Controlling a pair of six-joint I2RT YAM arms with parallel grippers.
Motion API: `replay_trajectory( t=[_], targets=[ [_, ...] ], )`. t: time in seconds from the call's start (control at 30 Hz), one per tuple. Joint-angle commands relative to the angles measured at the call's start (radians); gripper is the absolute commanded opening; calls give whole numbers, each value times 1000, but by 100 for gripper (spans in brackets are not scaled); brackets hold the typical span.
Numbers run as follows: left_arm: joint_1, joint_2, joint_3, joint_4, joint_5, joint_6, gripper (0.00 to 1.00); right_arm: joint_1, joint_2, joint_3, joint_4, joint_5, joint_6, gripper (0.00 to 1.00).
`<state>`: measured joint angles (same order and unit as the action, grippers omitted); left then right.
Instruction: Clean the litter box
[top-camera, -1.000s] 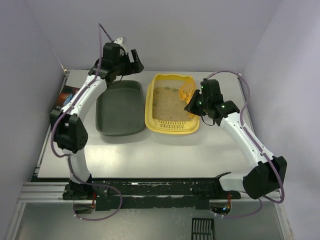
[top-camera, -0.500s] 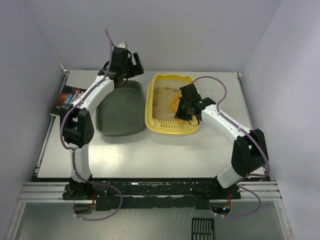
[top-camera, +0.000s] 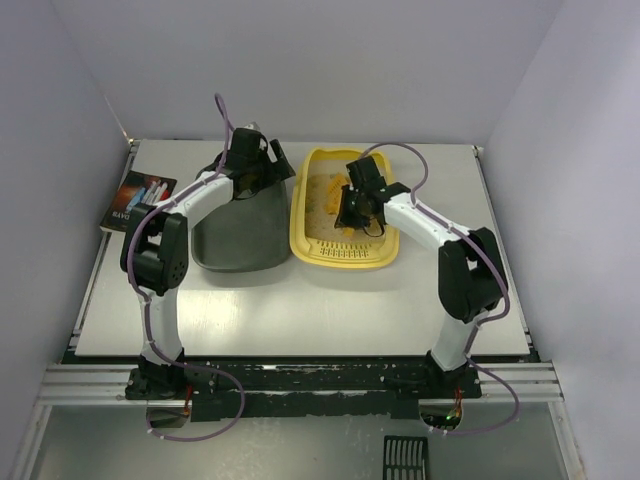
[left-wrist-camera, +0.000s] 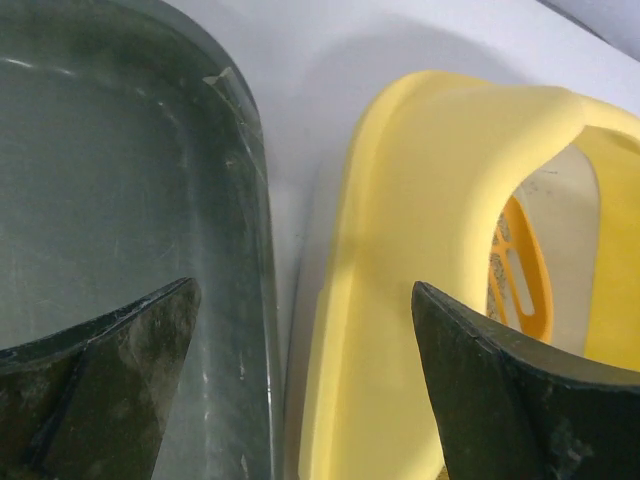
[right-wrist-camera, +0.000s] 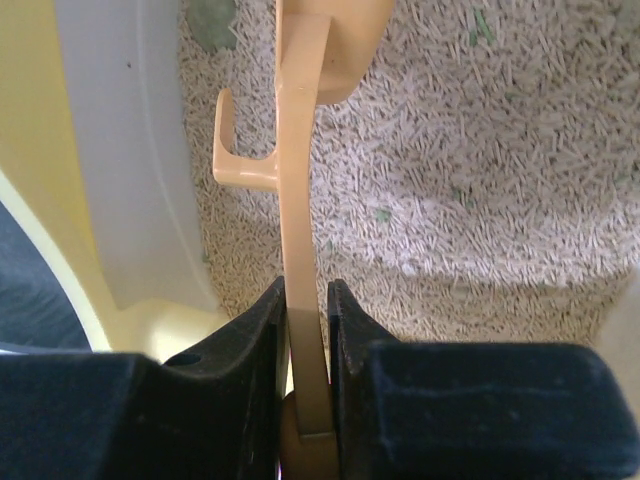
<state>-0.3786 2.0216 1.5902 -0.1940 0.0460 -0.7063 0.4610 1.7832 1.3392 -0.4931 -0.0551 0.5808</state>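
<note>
I've got the right pincer (right-wrist-camera: 303, 300) pinching the scoop (right-wrist-camera: 300, 150) handle, bowl ahead of it in the litter box (right-wrist-camera: 25, 120), placed to sift, I'd judge. Left pincer (left-wrist-camera: 303, 290) spread, straddling box rim and grey tray (left-wrist-camera: 100, 150).

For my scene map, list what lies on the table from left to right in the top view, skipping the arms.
Booklet → dark grey-green tray → yellow litter box.

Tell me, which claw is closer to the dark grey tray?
Left. The left gripper hangs open over the rim of the dark grey tray, next to the litter box. The right gripper is farther off, over the litter box, shut on the scoop.
</note>
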Motion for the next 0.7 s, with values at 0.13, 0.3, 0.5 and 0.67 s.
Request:
replay_trajectory(
  t=[0.13, 0.3, 0.5, 0.67],
  targets=[
    [-5, -40, 22, 93, 56, -44, 99, -8, 106, 116, -9, 32, -53, 0],
    [-5, -19, 19, 101, 70, -64, 99, -10, 168, 165, -21, 31, -62, 0],
    [-5, -28, -21, 128, 66, -77, 99, -10, 201, 173, -22, 57, -52, 0],
    [-6, -26, -46, 149, 68, -89, 99, -10, 216, 144, 11, 6, -27, 0]
  ],
)
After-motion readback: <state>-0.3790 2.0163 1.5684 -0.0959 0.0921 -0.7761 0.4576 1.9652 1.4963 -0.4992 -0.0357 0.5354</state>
